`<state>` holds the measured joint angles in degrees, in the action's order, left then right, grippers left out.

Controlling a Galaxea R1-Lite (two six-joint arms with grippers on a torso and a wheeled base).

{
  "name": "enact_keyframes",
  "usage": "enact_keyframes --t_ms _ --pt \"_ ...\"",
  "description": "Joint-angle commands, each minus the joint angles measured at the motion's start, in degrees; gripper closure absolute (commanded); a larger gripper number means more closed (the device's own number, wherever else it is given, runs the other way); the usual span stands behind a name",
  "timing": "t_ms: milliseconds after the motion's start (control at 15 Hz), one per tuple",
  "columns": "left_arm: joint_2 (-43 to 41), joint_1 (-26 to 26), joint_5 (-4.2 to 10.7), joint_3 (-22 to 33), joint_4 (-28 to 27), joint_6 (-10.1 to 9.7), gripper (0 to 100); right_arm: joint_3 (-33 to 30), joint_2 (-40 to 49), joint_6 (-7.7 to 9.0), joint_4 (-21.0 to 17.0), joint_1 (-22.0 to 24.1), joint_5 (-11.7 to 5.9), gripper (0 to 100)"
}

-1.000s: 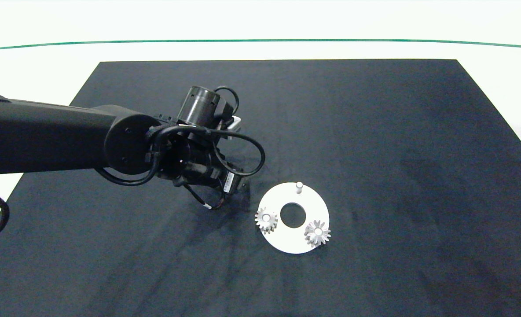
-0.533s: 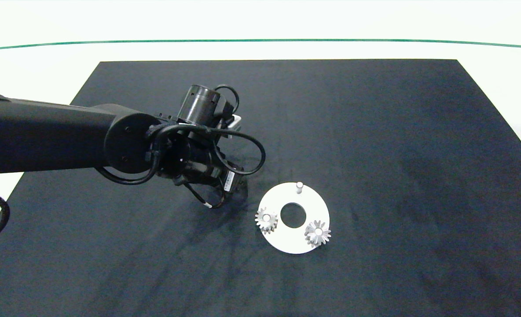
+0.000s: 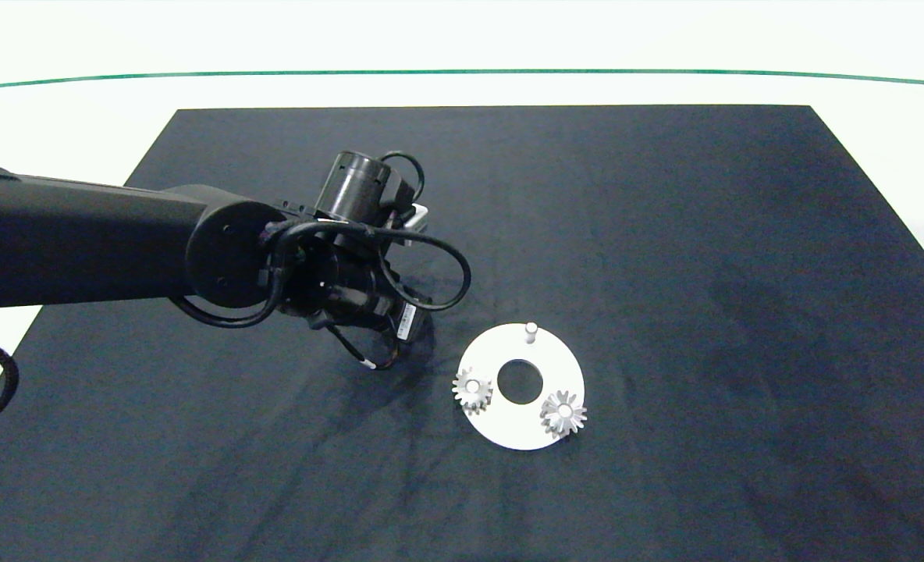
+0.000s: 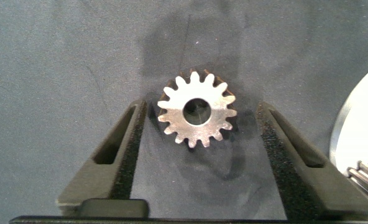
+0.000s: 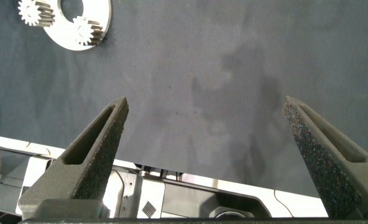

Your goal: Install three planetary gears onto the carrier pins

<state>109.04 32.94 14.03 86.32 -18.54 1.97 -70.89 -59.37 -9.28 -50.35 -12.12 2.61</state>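
The white disc [image 3: 520,425] lies on the black mat with two planetary gears [image 3: 472,390] [image 3: 563,414] seated on carrier pins. The third pin [image 3: 531,332] stands bare at the disc's far side. A third gear [image 4: 197,115] lies flat on the mat just left of the disc, hidden under my left wrist [image 3: 337,273] in the head view. My left gripper [image 4: 201,107] is open and straddles this gear, a finger on each side with gaps. My right gripper [image 5: 204,102] is open and holds nothing, well away from the disc [image 5: 100,9].
The black mat [image 3: 704,234] covers most of the white table. The disc's edge [image 4: 358,124] shows close beside the left gripper's finger. Table frame parts show below the right gripper.
The left wrist has shifted only very slightly. The disc and the two seated gears have not moved.
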Motion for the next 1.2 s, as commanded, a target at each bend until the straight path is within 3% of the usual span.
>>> enact_keyframes --t_ms 67,1200 --pt "0.0 0.0 0.12 0.0 -0.1 -0.04 37 0.0 0.0 -0.04 -0.3 0.0 0.03 0" --pt "1.1 0.0 0.12 0.1 0.7 0.05 71 0.4 -0.1 -0.04 -0.3 -0.1 0.03 0"
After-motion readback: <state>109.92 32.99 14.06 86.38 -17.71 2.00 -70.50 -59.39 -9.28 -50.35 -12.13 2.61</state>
